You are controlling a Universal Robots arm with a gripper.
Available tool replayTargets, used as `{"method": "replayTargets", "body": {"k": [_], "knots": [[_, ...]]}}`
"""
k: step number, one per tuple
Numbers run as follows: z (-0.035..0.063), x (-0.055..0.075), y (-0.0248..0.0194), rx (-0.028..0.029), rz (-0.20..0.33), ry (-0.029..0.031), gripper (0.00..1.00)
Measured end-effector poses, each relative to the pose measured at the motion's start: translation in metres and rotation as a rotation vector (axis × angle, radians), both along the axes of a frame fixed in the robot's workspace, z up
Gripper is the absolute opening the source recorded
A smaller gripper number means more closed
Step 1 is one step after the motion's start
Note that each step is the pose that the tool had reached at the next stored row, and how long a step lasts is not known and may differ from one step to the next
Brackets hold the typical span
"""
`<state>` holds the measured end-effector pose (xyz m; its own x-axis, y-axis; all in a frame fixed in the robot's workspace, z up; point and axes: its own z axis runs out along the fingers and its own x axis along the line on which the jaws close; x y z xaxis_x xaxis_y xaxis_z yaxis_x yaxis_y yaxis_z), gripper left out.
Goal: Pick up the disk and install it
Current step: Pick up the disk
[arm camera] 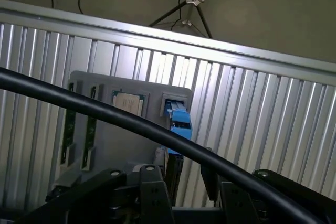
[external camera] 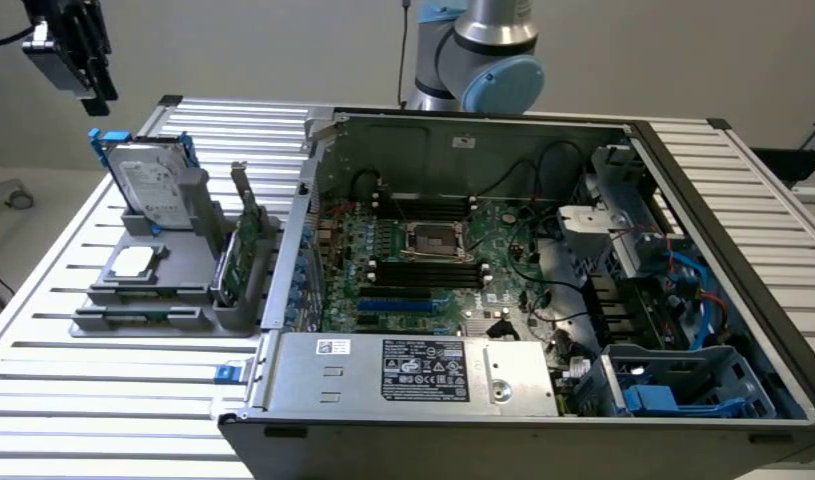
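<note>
Exterior view: the pincer [external camera: 98, 98] hung just above the disk [external camera: 154, 190], which stood upright in a grey holder [external camera: 154, 300] on the table [external camera: 60, 420], at the exterior view's left of the open case [external camera: 461, 140]; wrist view: the pincer [arm camera: 184, 195] stood part open, gripping nothing; the disk [arm camera: 178, 121] showed edge-on beneath it, in the holder [arm camera: 131, 145].

A robotics lab: a robot arm [external camera: 481, 60] stands behind an opened computer case [external camera: 447, 140] on a slatted aluminium bench [external camera: 100, 400].
</note>
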<state>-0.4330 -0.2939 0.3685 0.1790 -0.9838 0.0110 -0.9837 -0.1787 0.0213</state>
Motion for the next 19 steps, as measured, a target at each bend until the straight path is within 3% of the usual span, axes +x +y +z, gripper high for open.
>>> {"method": "replayTargets", "body": {"k": [1, 7, 8, 13, 19], "knots": [[-0.0009, 0.000, 0.0000, -0.0002, 0.002, -0.0008, 0.42], [-0.0081, -0.002, 0.0000, -0.0020, 0.004, -0.0068, 0.44], [-0.0093, -0.002, 0.0000, -0.0024, 0.004, -0.0077, 0.51], [-0.0175, -0.003, 0.0000, -0.0031, 0.005, -0.0119, 0.51], [-0.0284, -0.004, 0.0000, -0.0051, 0.005, -0.0125, 0.51]]}}
